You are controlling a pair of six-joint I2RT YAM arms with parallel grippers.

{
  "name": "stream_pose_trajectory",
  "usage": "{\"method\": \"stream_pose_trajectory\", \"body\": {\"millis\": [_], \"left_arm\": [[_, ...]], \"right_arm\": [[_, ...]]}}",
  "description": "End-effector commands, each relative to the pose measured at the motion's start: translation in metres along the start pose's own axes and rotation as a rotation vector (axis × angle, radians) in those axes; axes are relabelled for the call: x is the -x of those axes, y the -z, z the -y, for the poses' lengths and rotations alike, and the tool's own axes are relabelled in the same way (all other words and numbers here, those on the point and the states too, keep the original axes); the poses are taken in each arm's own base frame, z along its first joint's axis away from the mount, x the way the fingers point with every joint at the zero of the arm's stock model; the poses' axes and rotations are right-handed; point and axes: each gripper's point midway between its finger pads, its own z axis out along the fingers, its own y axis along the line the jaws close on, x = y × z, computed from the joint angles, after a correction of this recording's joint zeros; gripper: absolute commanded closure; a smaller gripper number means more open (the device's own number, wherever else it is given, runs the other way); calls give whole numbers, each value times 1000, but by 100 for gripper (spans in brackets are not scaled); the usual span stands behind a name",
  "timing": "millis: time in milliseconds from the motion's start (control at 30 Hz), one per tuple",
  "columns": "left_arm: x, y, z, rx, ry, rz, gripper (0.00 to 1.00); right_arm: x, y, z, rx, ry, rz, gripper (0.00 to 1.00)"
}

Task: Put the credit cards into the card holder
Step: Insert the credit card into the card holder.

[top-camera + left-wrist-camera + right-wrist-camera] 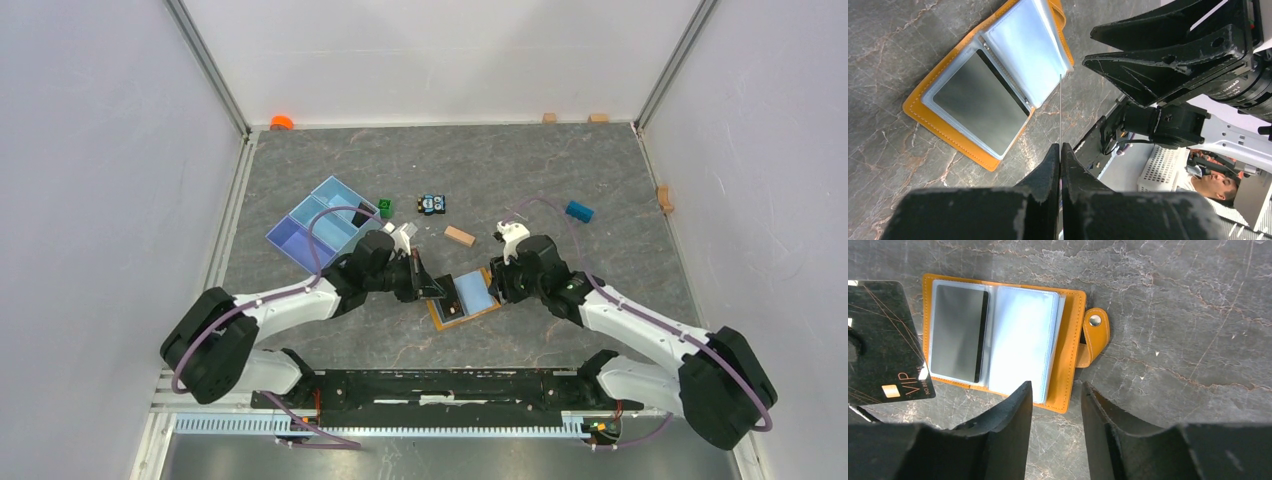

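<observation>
With one dark card (958, 332) already sitting in the open holder (1070, 355), the left gripper (1060, 160) is pinching the VIP card (885, 340) tightly beside the holder's left edge, awaiting insertion, while the right gripper (1055, 390) is hovering half-open and empty over its right edge.

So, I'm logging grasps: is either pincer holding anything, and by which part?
The left pincer pinches the black credit card by one edge. The right pincer stands open over the card holder, holding nothing.
</observation>
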Motion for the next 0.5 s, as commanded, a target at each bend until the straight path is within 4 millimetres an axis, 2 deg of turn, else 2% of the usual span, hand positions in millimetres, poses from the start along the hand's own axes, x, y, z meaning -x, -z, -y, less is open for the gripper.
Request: {"method": "stream_pose_trajectory", "body": {"millis": [0,300,467], "left_arm": [[13,-9,11,-14,26,28,98],[12,-23,-1,3,48,7,98],[11,-31,-8,14,57,1,98]], "right_arm": [[11,-8,-7,41,38,28,57],[2,-21,-15,95,43,-8,57],[-6,-27,-12,87,40,-37,59]]}}
